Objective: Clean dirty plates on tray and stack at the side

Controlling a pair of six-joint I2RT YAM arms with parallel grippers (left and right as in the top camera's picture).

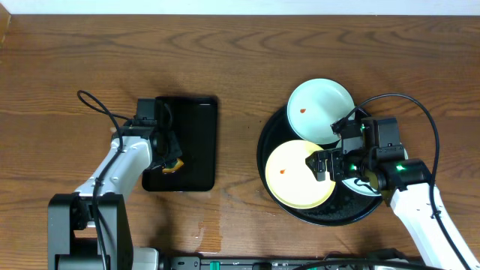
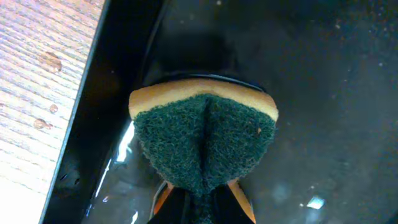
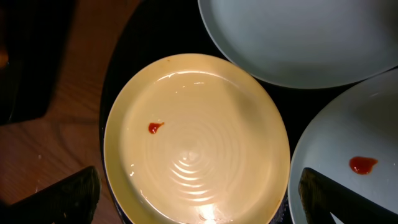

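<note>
Left arm has the sponge, right arm is lining up on the yellow plate.
On the surface [image 1: 240,67], all three plates sit in the round tray [image 1: 322,216]. The left gripper [image 2: 199,208] is over the rectangular tray [image 1: 193,139], jaws pinching the sponge [image 2: 205,143]. The right gripper [image 3: 200,202] hovers over the yellow plate [image 3: 199,112], jaws spread wide. Best to grab the plate's free rim, lift it level, then scrub the red spot [image 3: 155,127].

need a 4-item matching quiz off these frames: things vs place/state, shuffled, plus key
Things
1. pale yellow round glossy plate
2. green-and-tan scouring sponge
3. small rectangular black tray
4. large round black tray

Place or state
A. lies under the sponge
B. has the yellow plate lying on it
C. shows one small red spot
D. creased down its middle

Pairs: 1-C, 2-D, 3-A, 4-B
</note>
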